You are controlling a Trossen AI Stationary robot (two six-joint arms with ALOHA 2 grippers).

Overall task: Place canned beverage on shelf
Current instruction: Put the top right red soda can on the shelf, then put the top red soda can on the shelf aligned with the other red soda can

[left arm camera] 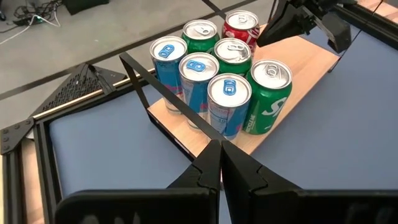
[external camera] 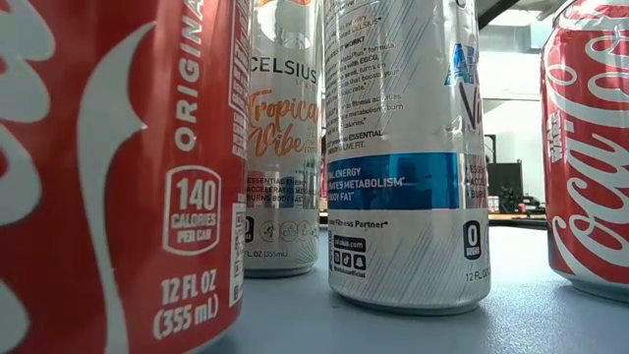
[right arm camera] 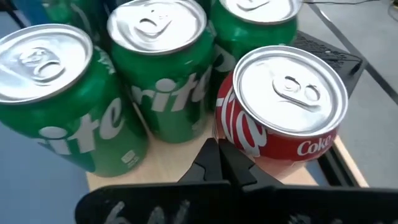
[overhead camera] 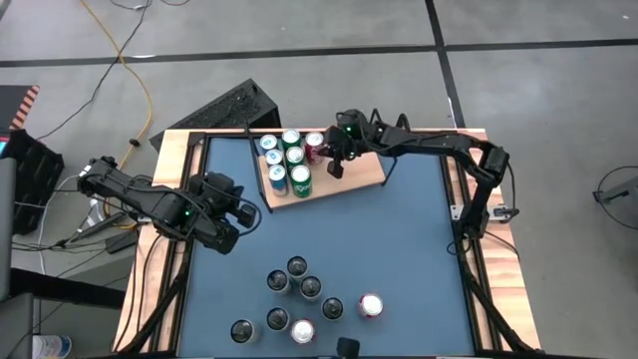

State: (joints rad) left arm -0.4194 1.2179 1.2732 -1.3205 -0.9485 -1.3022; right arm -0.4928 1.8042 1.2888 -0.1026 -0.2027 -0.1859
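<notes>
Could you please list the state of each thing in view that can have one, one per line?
shelf: on the blue table, cans filling its left end, right end bare.
red Coke can: upright on the shelf, unopened, nothing gripping it.
Sprite cans: upright on the shelf, unopened.
cans on the table: upright, not yet shelved.
right gripper: jaws shut, empty, beside the Coke can.
left gripper: jaws shut, empty, short of the shelf.

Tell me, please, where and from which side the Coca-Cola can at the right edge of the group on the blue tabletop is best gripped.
Grip the Coca-Cola can by its round side wall, about mid-height, coming from its right. It stands upright, and that side is open blue tabletop, while a dark-topped can stands close on its left.
</notes>
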